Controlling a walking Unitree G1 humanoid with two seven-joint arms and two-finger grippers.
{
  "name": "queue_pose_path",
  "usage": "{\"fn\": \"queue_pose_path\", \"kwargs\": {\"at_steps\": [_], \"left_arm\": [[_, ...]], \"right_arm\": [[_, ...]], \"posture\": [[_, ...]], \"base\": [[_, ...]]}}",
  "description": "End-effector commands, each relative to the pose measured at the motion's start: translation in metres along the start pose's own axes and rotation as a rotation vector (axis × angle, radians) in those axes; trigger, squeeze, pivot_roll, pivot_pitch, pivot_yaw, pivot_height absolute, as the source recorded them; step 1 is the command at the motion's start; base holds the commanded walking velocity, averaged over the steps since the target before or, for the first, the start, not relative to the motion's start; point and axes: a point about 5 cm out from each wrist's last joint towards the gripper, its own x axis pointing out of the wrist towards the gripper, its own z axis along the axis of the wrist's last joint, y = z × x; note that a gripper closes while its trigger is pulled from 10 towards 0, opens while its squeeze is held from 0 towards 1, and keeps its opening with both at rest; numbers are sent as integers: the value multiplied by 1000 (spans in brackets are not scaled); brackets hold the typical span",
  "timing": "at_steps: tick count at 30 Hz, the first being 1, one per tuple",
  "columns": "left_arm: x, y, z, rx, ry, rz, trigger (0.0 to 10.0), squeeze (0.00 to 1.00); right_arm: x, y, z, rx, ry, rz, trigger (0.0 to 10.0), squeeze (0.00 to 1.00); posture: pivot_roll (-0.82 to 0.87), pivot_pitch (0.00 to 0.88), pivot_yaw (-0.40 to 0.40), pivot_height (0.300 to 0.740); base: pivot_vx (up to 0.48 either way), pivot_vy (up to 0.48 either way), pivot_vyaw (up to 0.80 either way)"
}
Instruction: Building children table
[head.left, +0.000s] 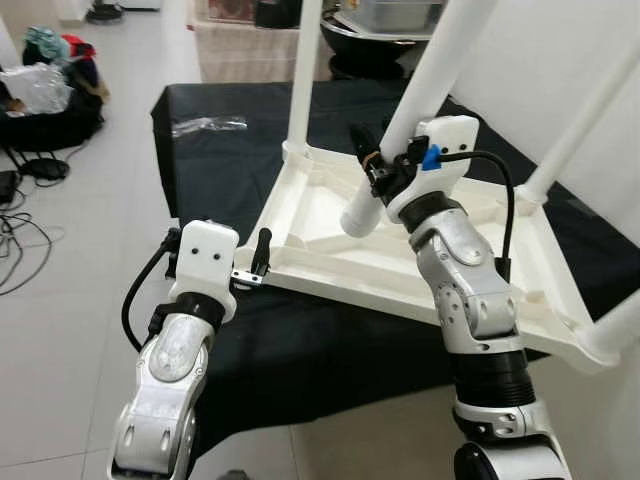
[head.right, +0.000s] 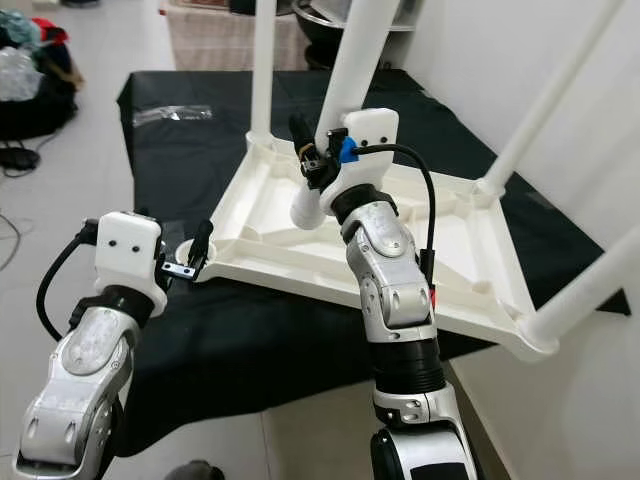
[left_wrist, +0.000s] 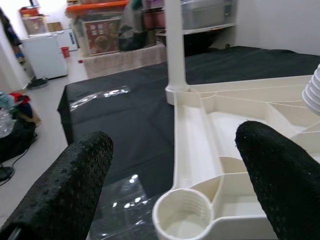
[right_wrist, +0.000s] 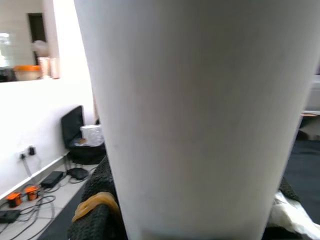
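Tabletop (head.left: 330, 262): white plastic, lying upside down on a black-covered bench (head.left: 220, 170), centre of the frame, ribbed underside facing up. Three legs fitted: one upright at the far corner (head.left: 303, 70), two more rising at the right edge of the frame.

Loose leg (head.left: 425, 90): white tube, slanting from upper centre down over the tabletop's middle, its lower end hanging clear of the underside. Right gripper (head.left: 385, 165): jaws closed around this leg near its lower end.

Empty socket (left_wrist: 182, 215): threaded ring at the tabletop's near left corner, no leg in it. Left gripper (head.left: 258, 258): lower left of the frame, jaws spread wide with nothing between them, poised at that corner.

Plastic wrapper (head.left: 208, 124): clear, on the cloth, upper left.

Step in hand, by judgement: carrying the fourth leg to its socket. Next move likely calls for swinging the leg's lower end left to the socket, standing it upright, seating it, then turning it in while the left gripper steadies the corner.
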Motion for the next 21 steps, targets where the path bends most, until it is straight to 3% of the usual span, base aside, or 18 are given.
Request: {"fn": "queue_pose_path", "kwargs": {"at_steps": [1,16,21], "left_arm": [[-1,-2,2,-7,-1,-5,10000,0],[-2,-3,3,-2,0,-16,10000,0],[-1,-4,4,-5,0,-15,10000,0]], "right_arm": [[-1,0,2,-13,-2,0,10000,0],[4,2,0,-25,11,-3,10000,0],[13,-4,3,-17,5,-30,10000,0]], "posture": [[47,18,-111,740],[47,18,-115,740],[47,27,-117,740]], "base": [[0,0,800],[0,0,799],[0,0,119]]}}
